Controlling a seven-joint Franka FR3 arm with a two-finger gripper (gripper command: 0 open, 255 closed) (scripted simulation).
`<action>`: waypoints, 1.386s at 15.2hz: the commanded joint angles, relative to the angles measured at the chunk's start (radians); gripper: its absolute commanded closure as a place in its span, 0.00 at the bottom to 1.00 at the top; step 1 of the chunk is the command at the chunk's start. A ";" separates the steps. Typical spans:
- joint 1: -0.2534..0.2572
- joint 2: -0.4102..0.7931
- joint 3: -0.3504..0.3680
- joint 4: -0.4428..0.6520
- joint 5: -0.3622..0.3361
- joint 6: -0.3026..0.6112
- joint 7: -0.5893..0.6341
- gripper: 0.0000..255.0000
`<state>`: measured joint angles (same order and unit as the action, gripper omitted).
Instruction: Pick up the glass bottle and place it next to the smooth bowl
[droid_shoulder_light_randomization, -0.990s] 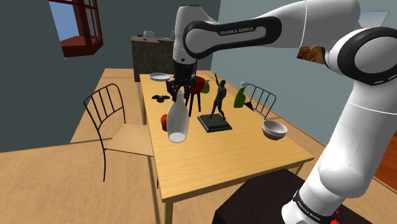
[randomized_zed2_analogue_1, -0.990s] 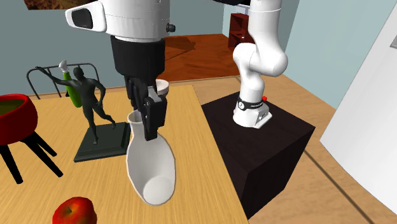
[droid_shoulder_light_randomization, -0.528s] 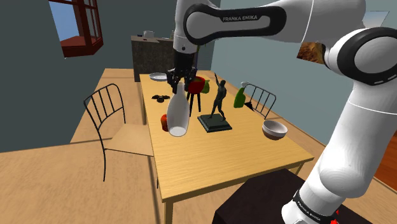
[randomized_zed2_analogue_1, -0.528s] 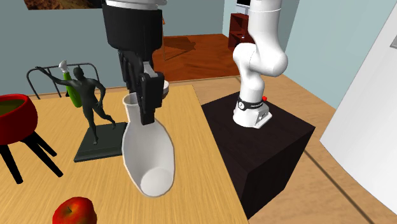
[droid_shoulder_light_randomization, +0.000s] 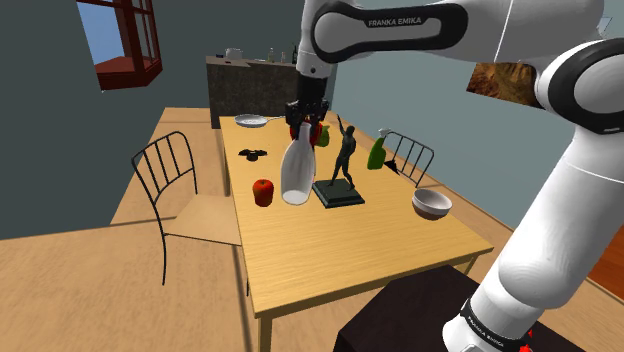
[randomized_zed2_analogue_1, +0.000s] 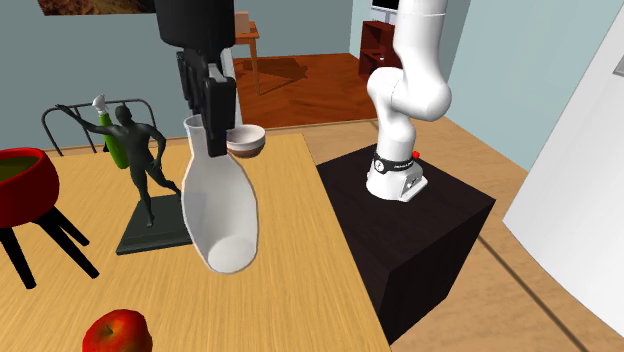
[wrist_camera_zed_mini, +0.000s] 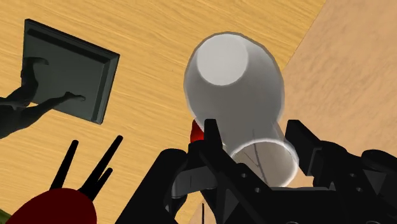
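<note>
1. Above the middle of the table (droid_shoulder_light_randomization: 330, 250), clear of its surface, the bottle (droid_shoulder_light_randomization: 296, 172) hangs from the gripper (droid_shoulder_light_randomization: 303, 118). It lies between the red apple (droid_shoulder_light_randomization: 263, 192) and the dark statue (droid_shoulder_light_randomization: 343, 165), as the shoulder view shows them.
2. The two black fingers are closed onto the bottle's narrow neck just under the mouth, one on each side. Nothing else is in their grasp.
3. The bottle is drawn plain white-grey, with a slim neck that widens to a broad round base. It hangs tilted rather than plumb, its base swung out to one side of the neck.
4. Judged from that shape, most of the weight sits low in the wide body, far below the hold. It will likely swing like a pendulum on any quick turn.
5. If it is glass as the task says, it is stiff, smooth and brittle. A smooth neck may slip or twist in the grip, and a hard landing could crack the base.
6. The neck is the only part slim enough for these fingers, so the present hold looks sensible. Squeezing harder is risky on a thin wall.
7. The smooth bowl (droid_shoulder_light_randomization: 432, 204) sits near the table's long edge on the shoulder view's right, toward the stand's end and well apart from the bottle.
8. Bare wood beside the bowl offers room. The base should probably be levelled before it touches down, and kept off that edge.
</note>
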<state>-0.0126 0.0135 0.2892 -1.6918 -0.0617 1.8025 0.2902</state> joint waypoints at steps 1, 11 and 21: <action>-0.025 -0.030 -0.024 -0.043 0.014 0.017 -0.052 1.00; -0.136 -0.119 -0.156 -0.146 0.050 0.042 -0.302 1.00; -0.240 -0.105 -0.292 -0.131 0.064 0.043 -0.544 1.00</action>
<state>-0.2404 -0.0933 0.0129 -1.8240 0.0001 1.8437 -0.2246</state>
